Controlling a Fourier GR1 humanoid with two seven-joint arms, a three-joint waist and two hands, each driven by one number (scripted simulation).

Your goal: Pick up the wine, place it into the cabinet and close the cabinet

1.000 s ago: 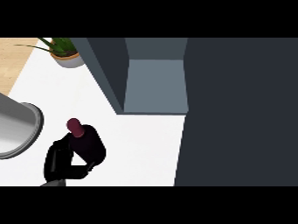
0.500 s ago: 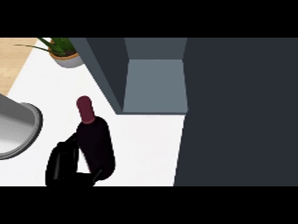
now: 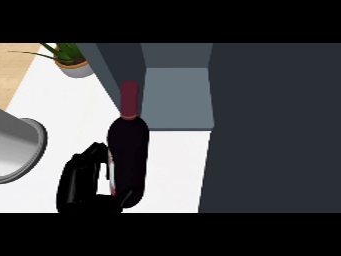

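White counter (image 3: 62, 105) carries a potted plant (image 3: 71, 61) at its far left corner. Left hand (image 3: 84, 180) curls round the wine bottle (image 3: 129, 150), which stands just right of it, near the open cabinet (image 3: 174, 100). Its neck could strike the cabinet's wall.

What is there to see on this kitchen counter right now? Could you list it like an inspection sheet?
Surface: white counter, wooden strip at its far left.
Job's things: wine bottle, dark with a red neck, pointing toward the open cabinet.
Clutter: potted plant at the far corner.
Robot hands: one black robot hand curled round the bottle's lower part; which arm cannot be told.
Cables: nothing seen.
Surroundings: dark cabinet door fills the right.
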